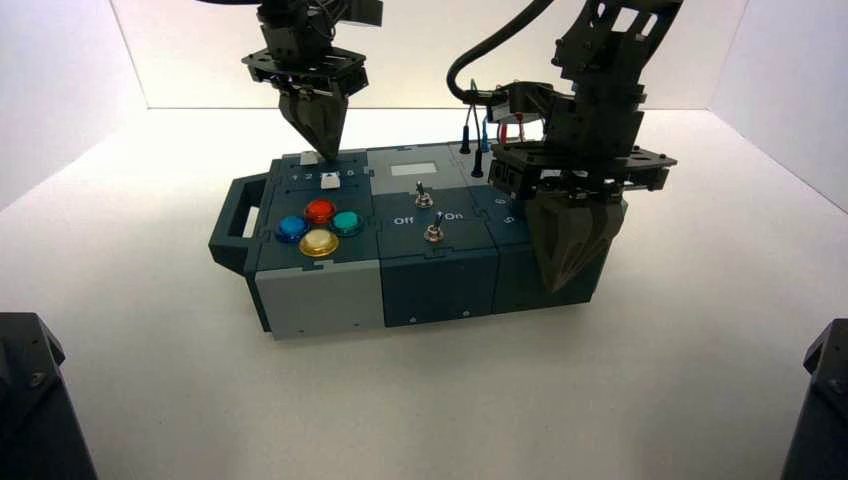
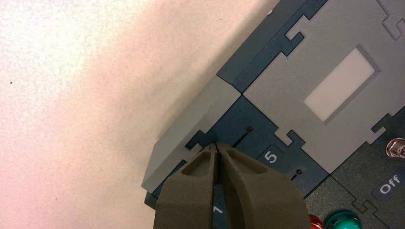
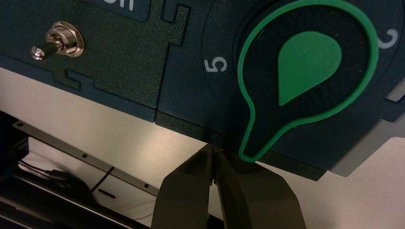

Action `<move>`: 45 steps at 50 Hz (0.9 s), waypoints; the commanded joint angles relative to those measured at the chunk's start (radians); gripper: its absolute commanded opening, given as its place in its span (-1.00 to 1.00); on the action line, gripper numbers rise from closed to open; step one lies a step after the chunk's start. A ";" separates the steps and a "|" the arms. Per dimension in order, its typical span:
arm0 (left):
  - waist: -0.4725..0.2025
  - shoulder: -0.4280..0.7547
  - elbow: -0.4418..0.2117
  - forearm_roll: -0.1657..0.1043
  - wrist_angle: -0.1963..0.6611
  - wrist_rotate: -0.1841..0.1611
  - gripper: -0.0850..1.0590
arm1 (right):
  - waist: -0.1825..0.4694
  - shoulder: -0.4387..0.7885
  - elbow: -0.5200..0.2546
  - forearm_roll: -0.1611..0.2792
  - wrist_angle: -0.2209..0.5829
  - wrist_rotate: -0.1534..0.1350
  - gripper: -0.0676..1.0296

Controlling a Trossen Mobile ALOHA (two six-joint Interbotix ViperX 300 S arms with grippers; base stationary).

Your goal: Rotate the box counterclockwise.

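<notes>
A: Where is the box (image 1: pixel 400 240)?
B: It sits mid-surface (image 1: pixel 130 330), its long side running from 9 to 3 o'clock, slightly skewed.

A: And the left end effector (image 1: pixel 318 140)?
B: At the box's 11 o'clock corner, fingers pinched together on nothing, tips down on the slider panel (image 2: pixel 248 143) beside the numeral 5. I think they touch it, but the wrist view leaves that unsure.

A: What lies between the arms?
B: Four coloured buttons (image 1: pixel 320 226) at the 9 o'clock end, then two toggle switches (image 1: pixel 428 212) at the centre.

A: The right end effector (image 1: pixel 568 270)?
B: Closed too, empty, at the box's 4 o'clock front edge, right below the green dial (image 3: pixel 305 71), whose pointer faces that edge.
</notes>
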 commanded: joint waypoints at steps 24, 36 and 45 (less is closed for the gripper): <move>0.084 -0.025 -0.095 0.029 -0.130 0.021 -0.91 | -0.048 0.003 0.011 -0.021 -0.054 0.005 -0.92; 0.092 0.040 -0.071 0.026 -0.100 0.054 -0.91 | -0.048 -0.008 0.005 -0.021 -0.055 0.005 -0.92; 0.092 0.112 -0.063 0.015 -0.080 0.075 -0.91 | -0.046 -0.008 -0.018 -0.025 -0.055 0.005 -0.92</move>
